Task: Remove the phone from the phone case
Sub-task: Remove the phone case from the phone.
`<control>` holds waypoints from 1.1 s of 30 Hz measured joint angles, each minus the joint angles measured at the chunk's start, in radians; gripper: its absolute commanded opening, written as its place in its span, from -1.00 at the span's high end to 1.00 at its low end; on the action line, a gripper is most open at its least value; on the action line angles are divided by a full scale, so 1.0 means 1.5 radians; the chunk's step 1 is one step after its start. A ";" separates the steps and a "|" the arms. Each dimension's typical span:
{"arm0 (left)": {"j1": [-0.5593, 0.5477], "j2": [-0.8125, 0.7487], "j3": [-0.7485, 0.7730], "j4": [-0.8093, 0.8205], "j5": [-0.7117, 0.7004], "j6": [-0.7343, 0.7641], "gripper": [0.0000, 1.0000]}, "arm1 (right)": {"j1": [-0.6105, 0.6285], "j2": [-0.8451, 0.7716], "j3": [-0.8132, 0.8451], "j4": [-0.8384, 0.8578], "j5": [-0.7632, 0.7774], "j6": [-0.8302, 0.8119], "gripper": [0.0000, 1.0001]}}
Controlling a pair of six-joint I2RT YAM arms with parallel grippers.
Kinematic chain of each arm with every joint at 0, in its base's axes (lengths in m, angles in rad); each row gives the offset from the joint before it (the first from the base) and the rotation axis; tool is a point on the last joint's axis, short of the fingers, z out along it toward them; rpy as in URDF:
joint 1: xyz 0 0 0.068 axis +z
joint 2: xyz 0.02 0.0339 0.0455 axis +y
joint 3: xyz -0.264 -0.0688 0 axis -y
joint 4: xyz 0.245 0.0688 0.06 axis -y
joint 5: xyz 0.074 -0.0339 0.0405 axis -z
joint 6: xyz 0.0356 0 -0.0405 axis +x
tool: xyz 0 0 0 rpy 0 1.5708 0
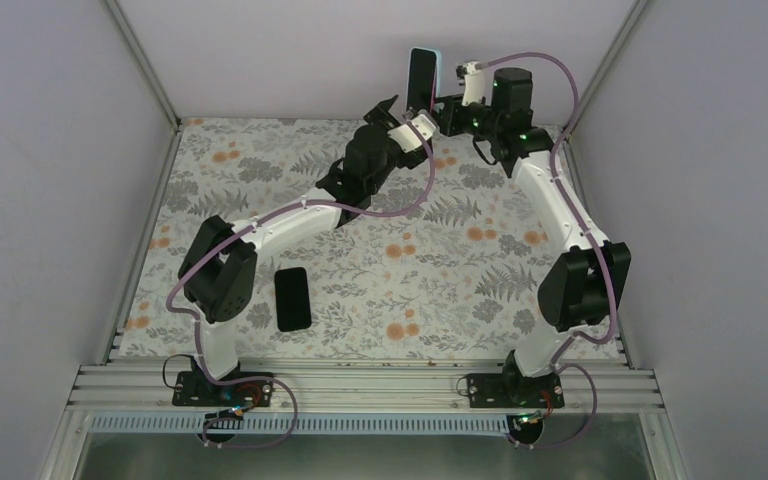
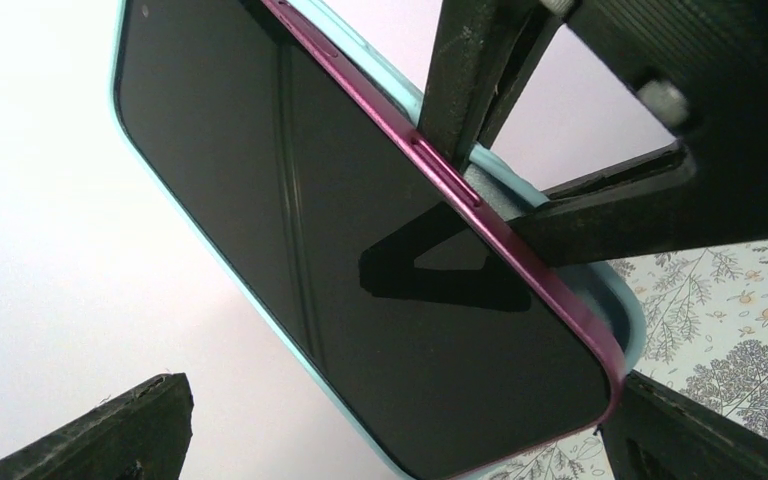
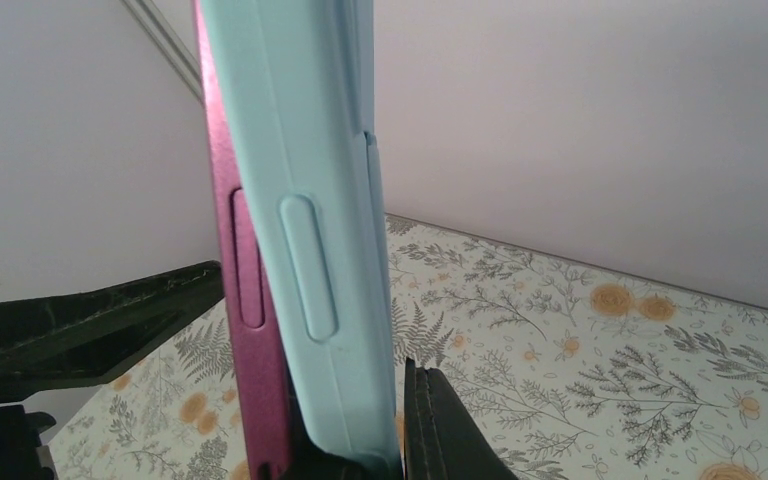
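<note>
Pale lavender walls box in a desk covered with a grey fern-and-orange-flower print. Overhead view: both arms stretch to the far edge and meet at upper centre of the frame.

Phone, in its teal phone case, is off the desk, held upright in the air against the back wall, upper centre of the overhead view. Screen dark, turned toward the left wrist camera. Phone frame magenta. Along one long side the magenta rail with its buttons shows bare next to the teal wall of the case. Along the opposite long side the teal lip wraps the glass edge.

Right claw: pinching the cased phone, reaching in from the right of the overhead frame. Left wrist view shows the right claw's two black fingers closing at the button side, one passing behind the case. Right wrist view has the phone edge-on, one finger against the case's back.

Left claw: spread wide, one finger at each lower corner of its own view, the phone's lower end between them. The right-hand finger sits just beside the phone's corner; contact cannot be told.

Lower left of the overhead view: a dark phone-shaped slab lies flat on the desk beside the left arm, well apart from both claws.
</note>
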 measured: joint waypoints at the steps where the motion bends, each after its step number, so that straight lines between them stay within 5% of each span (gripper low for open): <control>1: 0.000 0.000 0.000 -0.001 0.000 -0.001 -1.00 | 0.000 -0.001 -0.002 0.002 0.000 -0.001 0.93; 33: 0.002 -0.036 -0.016 -0.017 0.026 -0.021 -1.00 | 0.020 -0.002 -0.021 0.007 0.009 -0.025 0.93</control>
